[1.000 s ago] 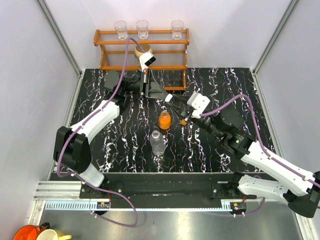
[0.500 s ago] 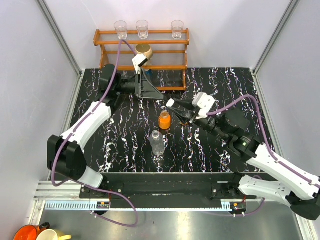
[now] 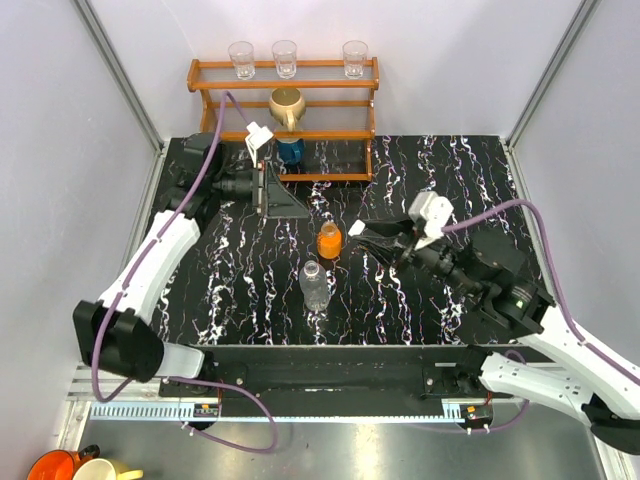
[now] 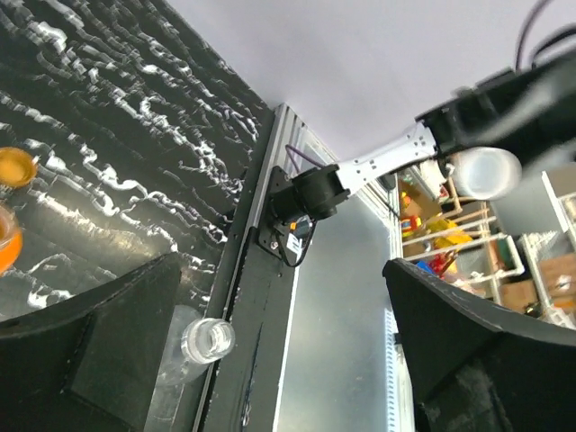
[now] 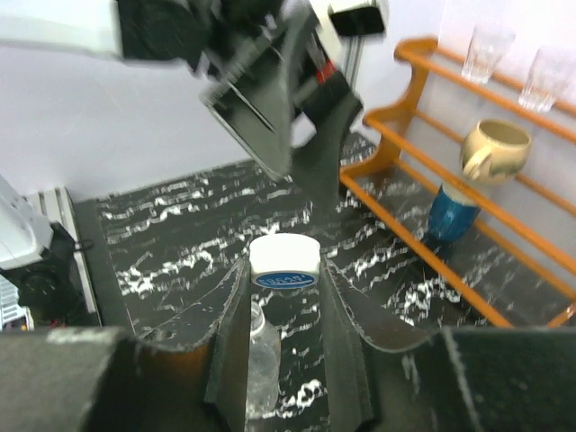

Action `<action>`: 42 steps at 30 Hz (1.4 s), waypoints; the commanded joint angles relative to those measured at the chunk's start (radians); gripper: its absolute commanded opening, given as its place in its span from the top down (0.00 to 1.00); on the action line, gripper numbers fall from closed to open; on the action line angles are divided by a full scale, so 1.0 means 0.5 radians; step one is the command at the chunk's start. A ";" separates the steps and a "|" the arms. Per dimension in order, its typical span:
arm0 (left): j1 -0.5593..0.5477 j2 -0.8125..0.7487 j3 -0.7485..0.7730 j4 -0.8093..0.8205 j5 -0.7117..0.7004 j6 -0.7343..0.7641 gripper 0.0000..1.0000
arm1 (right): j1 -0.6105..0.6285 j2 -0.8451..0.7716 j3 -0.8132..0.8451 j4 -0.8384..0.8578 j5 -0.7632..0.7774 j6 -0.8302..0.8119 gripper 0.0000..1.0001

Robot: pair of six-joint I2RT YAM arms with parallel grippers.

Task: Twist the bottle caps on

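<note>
Right gripper (image 3: 362,234) closed on the white, blue-rimmed cap (image 5: 284,262), pinched by its sides and carried level above the desk (image 3: 440,180), just right of the orange bottle (image 3: 329,241). Left gripper (image 3: 280,198) spread wide and holding nothing, up beside the wooden shelf (image 3: 285,88), well apart from both bottles. Clear bottle (image 3: 314,285) upright near the desk's front edge, mouth open, uncapped and unheld. Possibly the orange cap (image 4: 14,166) lying flat on the desk beside the orange bottle; too blurred to say for certain. Judged early in the job: white cap not yet on its thread. Main hazard from here: toppling or shoving the light, unbraced clear bottle by bringing the cap down off-centre, or by turning it with no second grip on the body. Also a risk of cross-threading from a tilted seating, or of losing the cap from so shallow a pinch.
</note>
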 commanded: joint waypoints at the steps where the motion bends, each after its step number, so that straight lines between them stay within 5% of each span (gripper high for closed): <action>1: -0.192 -0.260 0.335 -0.544 -0.149 0.570 0.03 | 0.016 0.157 0.045 -0.185 0.168 0.043 0.92; 6: -0.258 -0.416 0.235 -0.949 -0.603 1.308 0.02 | 0.013 0.170 0.037 -0.268 0.208 0.166 0.94; 14: -0.205 -0.665 -0.706 -0.818 -0.420 1.848 0.01 | 0.016 0.050 0.003 -0.345 0.312 0.310 0.94; 18: -0.202 -0.644 -1.090 -0.316 -0.444 1.803 0.01 | 0.016 0.013 0.021 -0.372 0.328 0.353 0.95; 27: -0.227 -0.546 -1.431 0.583 -0.190 1.437 0.01 | 0.019 -0.030 0.043 -0.409 0.370 0.387 0.95; 42: -0.552 -0.258 -1.456 1.103 -0.545 1.391 0.01 | 0.016 -0.054 0.039 -0.425 0.416 0.369 0.95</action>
